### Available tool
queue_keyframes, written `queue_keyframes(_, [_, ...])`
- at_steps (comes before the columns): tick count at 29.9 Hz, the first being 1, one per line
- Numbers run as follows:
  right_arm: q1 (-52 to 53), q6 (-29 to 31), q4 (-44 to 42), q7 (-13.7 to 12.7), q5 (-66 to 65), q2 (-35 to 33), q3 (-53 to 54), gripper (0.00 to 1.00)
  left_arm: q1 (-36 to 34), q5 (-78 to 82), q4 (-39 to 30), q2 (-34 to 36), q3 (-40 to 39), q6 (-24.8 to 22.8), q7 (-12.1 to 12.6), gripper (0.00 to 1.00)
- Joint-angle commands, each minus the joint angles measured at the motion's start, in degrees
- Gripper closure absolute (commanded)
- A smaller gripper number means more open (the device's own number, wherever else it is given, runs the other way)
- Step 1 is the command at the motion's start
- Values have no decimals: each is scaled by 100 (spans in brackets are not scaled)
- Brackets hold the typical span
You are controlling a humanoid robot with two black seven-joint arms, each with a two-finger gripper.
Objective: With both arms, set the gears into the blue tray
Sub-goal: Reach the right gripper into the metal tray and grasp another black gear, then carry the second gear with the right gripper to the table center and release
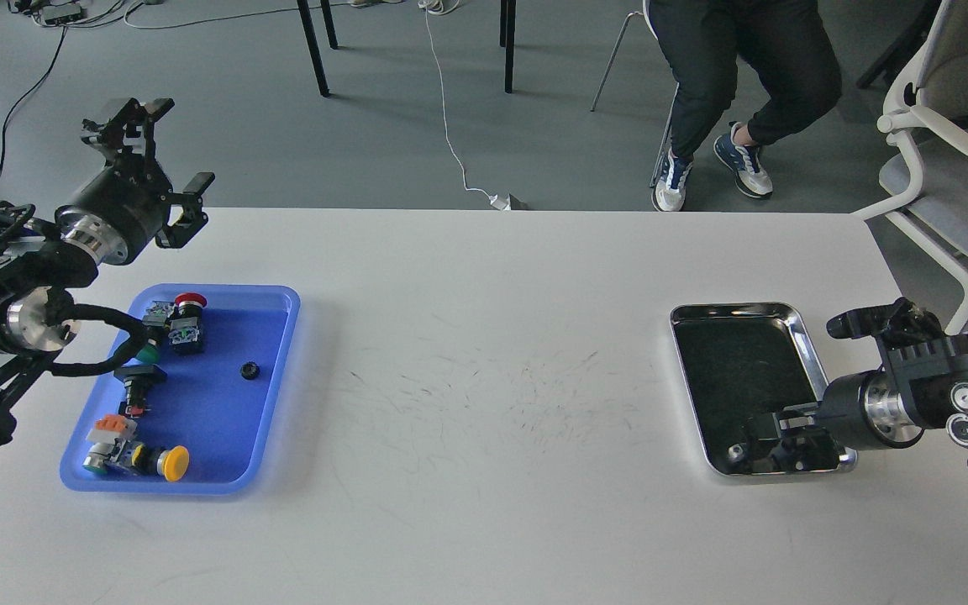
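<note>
Jaws gaping wide and empty on left gripper point(166, 149) beyond blue tray point(279, 380) holding push-buttons and one small black round part; right gripper point(774, 444) dipping into steel tray point(797, 333), grip unreadable.

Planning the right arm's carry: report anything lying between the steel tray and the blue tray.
Nothing visible: only bare table separates the steel tray from the blue tray. Push-buttons fill its left half.
</note>
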Motion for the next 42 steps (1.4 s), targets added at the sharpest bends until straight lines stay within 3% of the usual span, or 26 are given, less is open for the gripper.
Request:
queue_keyframes(1, [6, 2, -30, -9, 3, 19, -1, 56, 3, 0, 0, 0, 2, 1, 0, 2])
queue_keyframes(6, [6, -7, -101, -9, 3, 81, -1, 77, 3, 0, 0, 0, 2, 1, 0, 2])
queue_keyframes(16, [278, 28, -31, -9, 178, 90, 8, 97, 11, 0, 0, 0, 2, 9, 0, 2])
queue_keyframes(29, [1516, 63, 778, -35, 1372, 19, -1, 98, 3, 9, 0, -9, 19, 9, 0, 2])
queue_keyframes(35, [2202, -77, 673, -9, 2173, 984, -404, 98, -15, 9, 0, -9, 19, 9, 0, 2])
queue_keyframes(42, [2317, -842, -21, 35, 2508, 2698, -677, 98, -33, 9, 0, 18, 11, 36, 0, 2])
